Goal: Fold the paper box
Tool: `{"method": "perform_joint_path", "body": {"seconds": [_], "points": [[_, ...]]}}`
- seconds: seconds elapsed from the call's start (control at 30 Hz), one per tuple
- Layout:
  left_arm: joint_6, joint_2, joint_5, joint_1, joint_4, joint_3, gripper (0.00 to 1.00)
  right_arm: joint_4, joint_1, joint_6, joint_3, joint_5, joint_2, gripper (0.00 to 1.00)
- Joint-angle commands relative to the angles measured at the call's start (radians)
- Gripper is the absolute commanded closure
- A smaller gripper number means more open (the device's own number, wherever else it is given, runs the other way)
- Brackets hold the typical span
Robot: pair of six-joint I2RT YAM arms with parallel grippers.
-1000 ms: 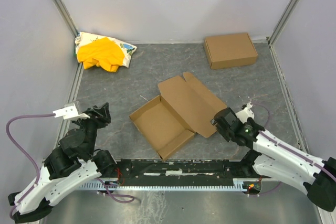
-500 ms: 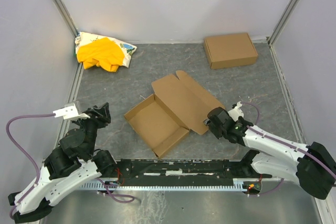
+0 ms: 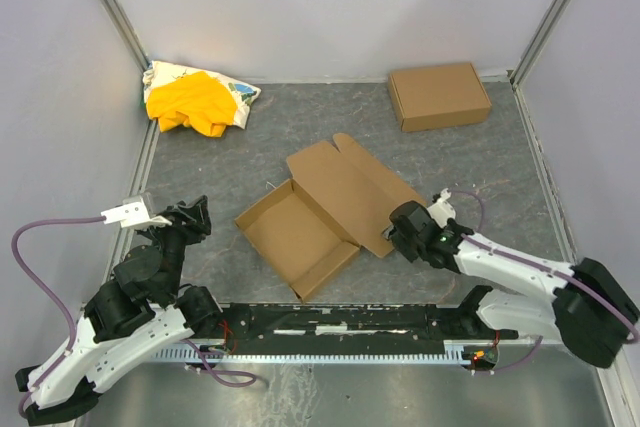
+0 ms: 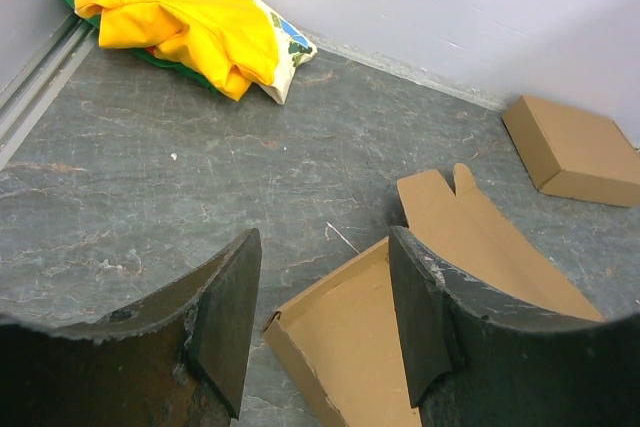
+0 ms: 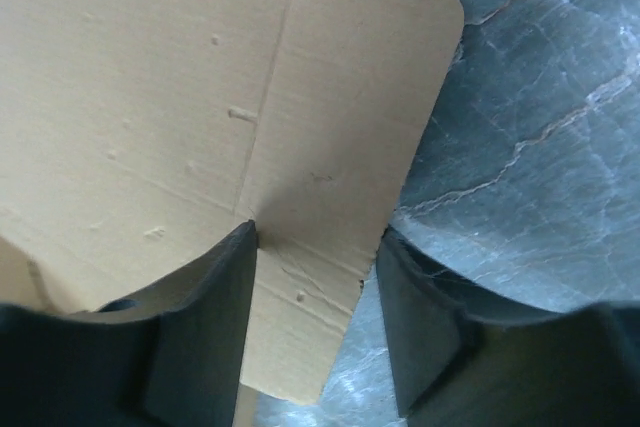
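Note:
The paper box (image 3: 300,237) lies open on the grey table mat: a shallow tray with raised walls and a flat lid panel (image 3: 345,187) spread to its back right. My right gripper (image 3: 398,229) is low at the lid's near-right corner. In the right wrist view the corner flap (image 5: 300,147) lies between the fingers of the right gripper (image 5: 315,247), which is part open and closing but does not yet pinch it. My left gripper (image 3: 195,212) hovers open and empty to the left of the tray; in the left wrist view the left gripper (image 4: 322,247) frames the tray's corner (image 4: 350,347).
A closed ready-made cardboard box (image 3: 438,95) sits at the back right. A yellow-and-white cloth heap (image 3: 195,99) fills the back left corner. Grey walls with metal rails bound the mat on three sides.
My right gripper has slid left onto the lid's corner flap and its jaws have narrowed. The whole box has shifted a little to the left. The left arm has stayed still.

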Motion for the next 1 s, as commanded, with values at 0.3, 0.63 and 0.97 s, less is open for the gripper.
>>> {"method": "perform_joint_path", "body": {"seconds": [0.3, 0.63, 0.97], "points": [[0.031, 0.010, 0.006, 0.003, 0.042, -0.002, 0.39, -0.034, -0.001, -0.391, 0.252, 0.088, 0.160, 0.98], [0.031, 0.012, 0.009, 0.003, 0.042, -0.002, 0.39, -0.220, -0.010, -1.098, 0.646, 0.163, 0.286, 0.97], [0.030, -0.001, 0.013, 0.003, 0.041, -0.002, 0.38, -0.224, -0.030, -1.236, 0.834, 0.203, 0.334, 0.31]]}}
